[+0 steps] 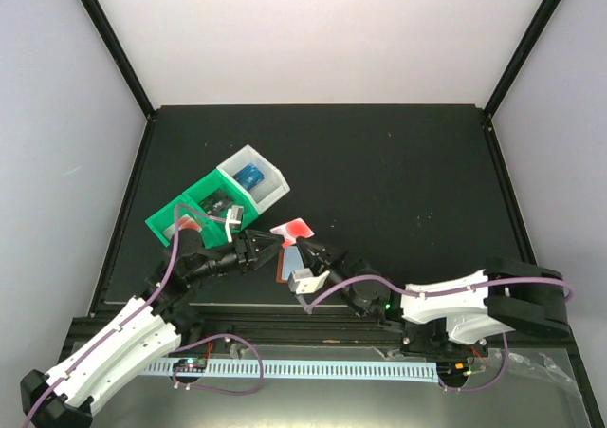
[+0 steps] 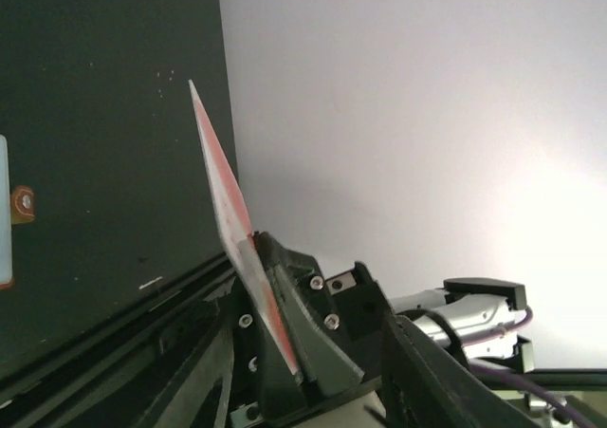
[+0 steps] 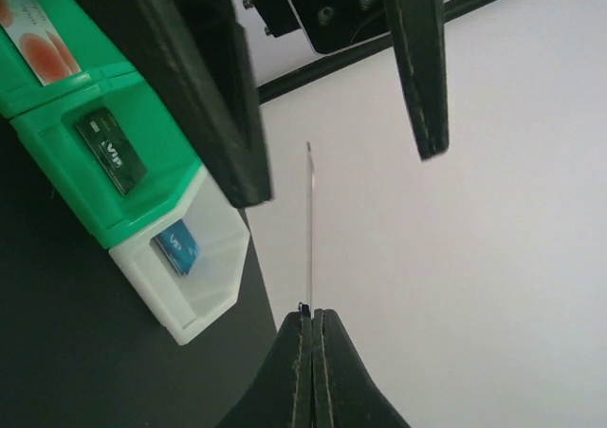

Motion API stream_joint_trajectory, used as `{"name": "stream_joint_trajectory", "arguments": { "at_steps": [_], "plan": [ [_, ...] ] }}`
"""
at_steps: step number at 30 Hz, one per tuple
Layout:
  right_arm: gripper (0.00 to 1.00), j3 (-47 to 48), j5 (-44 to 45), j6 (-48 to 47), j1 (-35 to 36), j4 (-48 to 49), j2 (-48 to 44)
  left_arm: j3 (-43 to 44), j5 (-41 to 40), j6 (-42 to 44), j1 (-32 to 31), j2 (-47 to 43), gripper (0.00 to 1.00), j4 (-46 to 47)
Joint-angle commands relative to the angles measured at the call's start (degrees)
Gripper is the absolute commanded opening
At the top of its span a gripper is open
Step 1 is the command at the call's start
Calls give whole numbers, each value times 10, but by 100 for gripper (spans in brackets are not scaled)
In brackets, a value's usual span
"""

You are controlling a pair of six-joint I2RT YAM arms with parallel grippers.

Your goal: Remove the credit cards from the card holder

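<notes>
Right gripper (image 3: 312,316): jaws pressed together on the lower edge of the red card (image 2: 228,195), which stands edge-on and tilted above the table (image 1: 398,172).
Left gripper (image 1: 271,250): jaws apart; in the right wrist view its fingers (image 3: 213,96) stand on either side of the red card with a gap on both sides, touching nothing.
Card holder (image 1: 290,261): brown with a pale bluish pocket, between the two grippers at 6 o'clock of the red card. I cannot tell whether it lies flat.
Bin tray (image 1: 163,227): green and white, at 10 o'clock of the grippers.
White end compartment: blue card (image 1: 251,175).
Middle green compartment: dark card (image 1: 216,206).
Far green compartment: pale card with red blotches (image 3: 38,37).
</notes>
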Motion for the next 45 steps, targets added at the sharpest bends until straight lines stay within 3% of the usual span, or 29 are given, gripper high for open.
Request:
{"name": "stream_joint_trajectory", "arguments": {
  "at_steps": [1, 3, 7, 13, 21, 24, 31, 34, 39, 41, 45],
  "plan": [
    [1, 3, 49, -98, 26, 129, 39, 1, -8, -23, -2, -9, 40, 25],
    [1, 9, 74, -125, 36, 170, 62, 3, -9, -18, -2, -9, 31, 18],
    [1, 7, 96, -170, 48, 235, 107, 10, -22, 2, -2, -11, 2, -13],
    [5, 0, 109, -163, 54, 275, 133, 28, -31, 57, -1, -10, 2, -39],
    [33, -25, 103, -40, 56, 176, 76, 68, -49, 160, -1, -6, 1, -87],
    [44, -33, 84, 53, 56, 71, 13, 73, -54, 189, -1, -8, 2, -93],
    [65, -9, -22, 446, 55, -325, -217, 115, -75, 279, 1, -5, 2, -178],
    [68, 11, -59, 583, 54, -434, -289, 130, -90, 306, 2, -4, 2, -210],
    [73, 22, -57, 820, 54, -522, -363, 146, -121, 340, 7, 1, 2, -258],
    [74, 21, -83, 863, 54, -533, -376, 159, -131, 361, 9, 11, 2, -280],
    [87, 17, -92, 934, 54, -541, -390, 195, -141, 395, 21, 34, 2, -331]
  ]
}}
